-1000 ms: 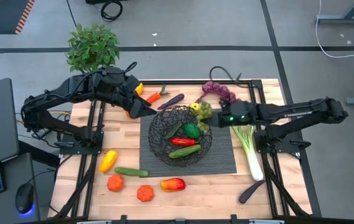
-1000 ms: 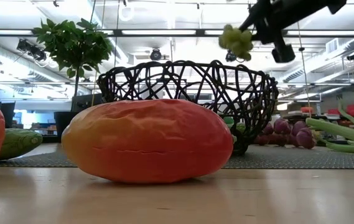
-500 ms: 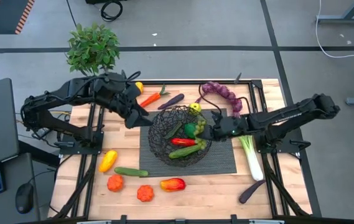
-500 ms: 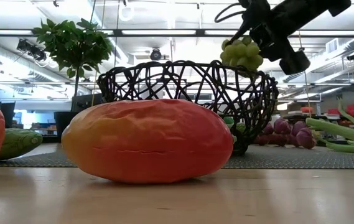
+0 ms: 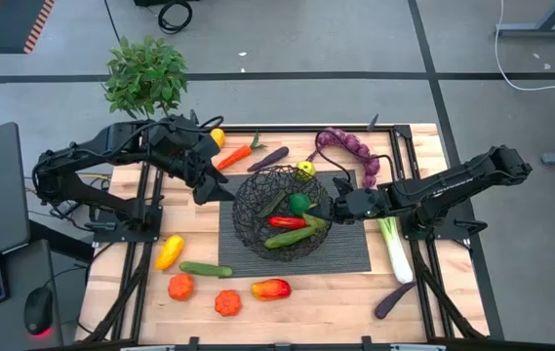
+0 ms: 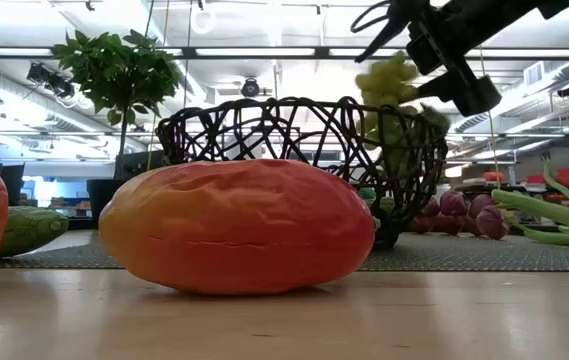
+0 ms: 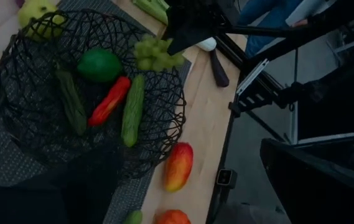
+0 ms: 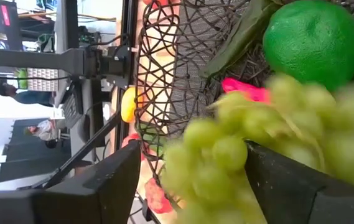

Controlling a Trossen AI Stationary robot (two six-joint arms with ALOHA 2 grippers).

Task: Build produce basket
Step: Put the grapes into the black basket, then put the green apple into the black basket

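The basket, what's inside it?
Inside the basket: a green lime, a red chili, two cucumbers and green grapes at the right tool. Anything beneath them is hidden.

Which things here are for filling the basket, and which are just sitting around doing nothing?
For the job: basket; green grapes at the right end effector over the rim; carrot; leek; purple grapes; tomatoes; cucumber.

Just sitting around: potted plant; grey mat; left end effector, waiting beside the basket.
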